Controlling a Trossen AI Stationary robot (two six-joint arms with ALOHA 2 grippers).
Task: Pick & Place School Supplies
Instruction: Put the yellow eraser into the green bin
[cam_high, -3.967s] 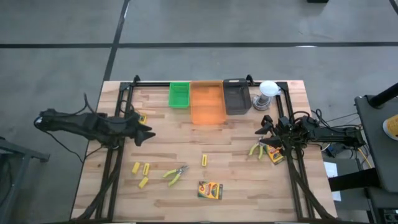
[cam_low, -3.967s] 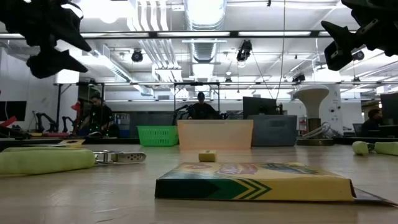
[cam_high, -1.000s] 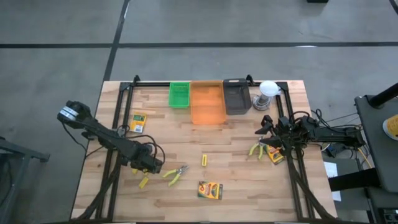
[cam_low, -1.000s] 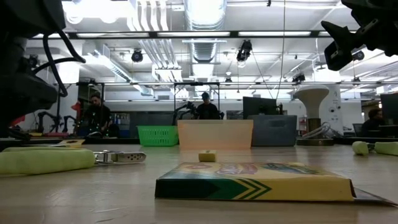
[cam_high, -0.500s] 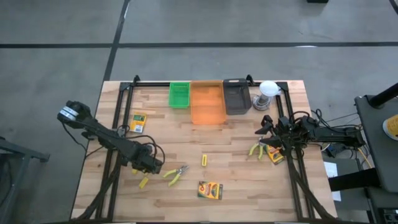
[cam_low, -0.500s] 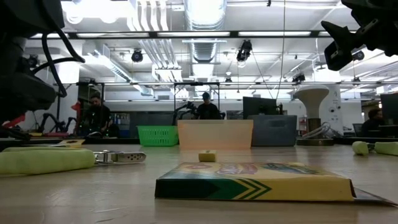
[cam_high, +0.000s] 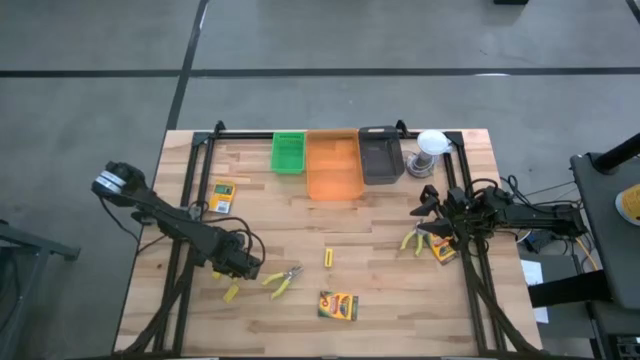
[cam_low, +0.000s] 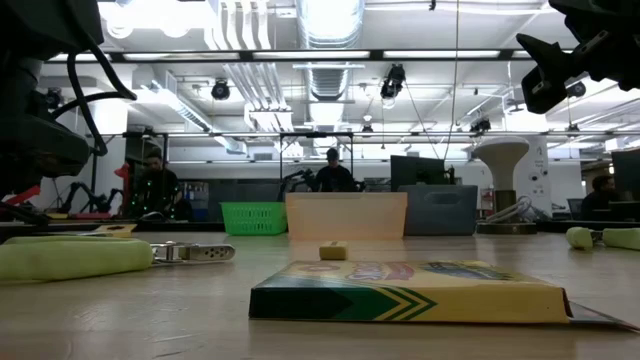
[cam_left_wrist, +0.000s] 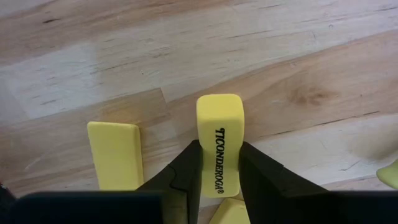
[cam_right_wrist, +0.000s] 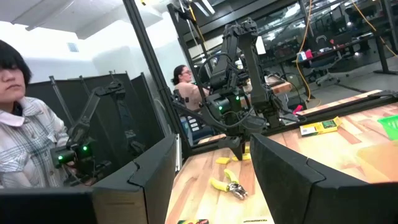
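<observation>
Pinching the yellow eraser across its narrow width, my left end effector sits low over the tabletop near the front-left corner, its two dark fingers pressed against the eraser's long sides. I judge this eraser light, slightly soft and grippy rather than slick, so a squeeze on those flat long sides, about midway along, should hold without crushing it. A second eraser lies just beside it, apart from the fingers, and a third lies a little nearer the front edge.

Close by toward the middle are the yellow-handled pliers, stiff and heavier, best taken across both handles. The crayon box lies flat near the front edge at centre; it is light cardboard, so I would grip its thin long edges gently. One more small eraser sits mid-tabletop.

My right end effector hangs near the right edge, fingers spread and holding nothing, above a second pair of pliers. Farthest, along the back edge, stand the green tray, orange tray and black tray.
</observation>
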